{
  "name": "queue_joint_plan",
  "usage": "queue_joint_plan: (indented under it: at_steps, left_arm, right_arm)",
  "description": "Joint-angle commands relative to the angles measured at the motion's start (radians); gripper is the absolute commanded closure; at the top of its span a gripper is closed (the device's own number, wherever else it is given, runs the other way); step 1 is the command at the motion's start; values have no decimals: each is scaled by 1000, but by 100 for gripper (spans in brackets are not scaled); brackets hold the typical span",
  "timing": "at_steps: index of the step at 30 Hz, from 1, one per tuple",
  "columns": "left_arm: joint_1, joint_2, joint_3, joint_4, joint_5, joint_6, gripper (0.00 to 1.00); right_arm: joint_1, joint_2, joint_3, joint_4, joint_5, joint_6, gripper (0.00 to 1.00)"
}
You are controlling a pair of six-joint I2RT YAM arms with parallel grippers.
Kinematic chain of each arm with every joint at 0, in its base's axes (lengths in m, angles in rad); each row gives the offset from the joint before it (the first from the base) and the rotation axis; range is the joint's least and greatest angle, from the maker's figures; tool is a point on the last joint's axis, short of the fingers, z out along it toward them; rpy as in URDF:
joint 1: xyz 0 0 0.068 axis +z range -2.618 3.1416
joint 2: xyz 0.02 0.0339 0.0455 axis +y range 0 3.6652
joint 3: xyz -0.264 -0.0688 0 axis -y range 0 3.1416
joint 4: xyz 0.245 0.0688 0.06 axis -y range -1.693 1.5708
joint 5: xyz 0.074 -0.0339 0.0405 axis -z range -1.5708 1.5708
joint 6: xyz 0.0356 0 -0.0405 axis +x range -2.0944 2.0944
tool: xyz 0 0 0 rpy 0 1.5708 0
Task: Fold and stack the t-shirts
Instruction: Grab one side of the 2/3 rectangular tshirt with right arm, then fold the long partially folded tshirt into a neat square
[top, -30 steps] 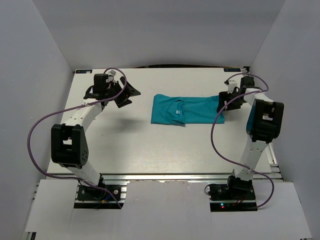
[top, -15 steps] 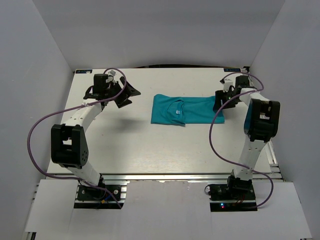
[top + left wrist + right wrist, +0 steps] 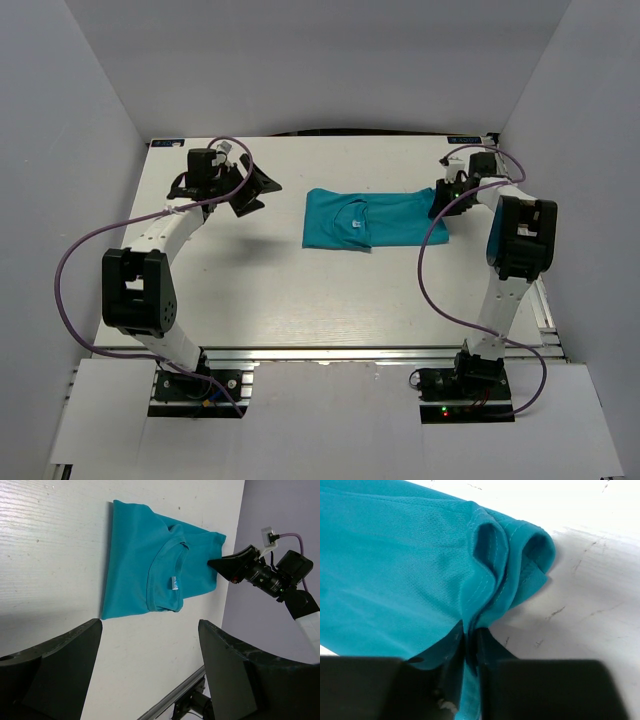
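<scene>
One plain teal short-sleeved cloth t-shirt [image 3: 370, 220] is lying on the white table [image 3: 300, 300], already folded into a long strip running left to right, with the collar showing on top. The right gripper [image 3: 470, 647] is pinching the strip's right end. Its jaws are pressing together on a doubled fold of hemmed fabric, low against the tabletop. The left gripper [image 3: 150, 675] is hovering well apart from the cloth, off its left end, with its jaws spread wide and nothing between them.

The step in hand is looking like the cross fold, carrying the pinched end over toward the collar end. To do it well, the right arm is needing to lift only enough for the layers to clear the table. It should then be travelling straight along the strip so the edges are landing square. Judging by the bunched hems in the wrist view, both layers should be sitting inside the pinch before any lift, or the lower one may be slipping out and dragging. The left gripper could be pressing down the collar end to stop the strip sliding.

A small pale neck label [image 3: 175, 583] is showing inside the collar, but its print is too small to read. No other writing or brand is showing on the shirt.
</scene>
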Motion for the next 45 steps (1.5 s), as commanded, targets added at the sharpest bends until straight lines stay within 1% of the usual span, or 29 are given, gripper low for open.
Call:
queue_joint_plan:
  at_steps: [1,2,3,6,11,15,19,23,24,25,31,42,45]
  left_arm:
    - [-1,-70,-8,17,22,0,11]
    - [-1,-69,-6,19,28,1,11]
    - [-2,-67,-9,26,42,1,11]
    - [-2,-66,-26,45,57,-2,11]
    - [-2,-79,-48,66,60,-5,11]
    - [-2,-81,-63,80,68,-3,11]
    - [-1,-84,-74,88,71,0,11]
    - [-1,-84,-97,100,86,0,11]
    - [-2,-84,-103,105,89,-2,11]
    - [-2,-87,-115,106,92,-3,11]
    - [-1,-98,-141,114,96,0,11]
    - [-21,-56,-172,128,100,10,11]
    - [-28,-41,-174,132,97,16,11]
  right_arm:
    - [20,58,-31,-73,-33,13,84]
    - [17,46,-26,-73,-44,12,87]
    - [12,39,-23,-75,-77,0,94]
    - [2,-5,-17,-76,-149,-20,100]
    - [2,-111,5,-98,-259,-33,100]
    - [14,-152,31,-125,-337,-17,100]
    - [40,-186,48,-119,-371,22,100]
    - [95,-212,64,-122,-391,47,100]
    - [97,-211,72,-125,-394,52,100]
    - [142,-211,90,-125,-398,61,100]
    - [235,-202,153,-116,-406,107,100]
    - [357,-114,322,-73,-418,214,100]
    - [382,-96,336,-56,-421,242,100]
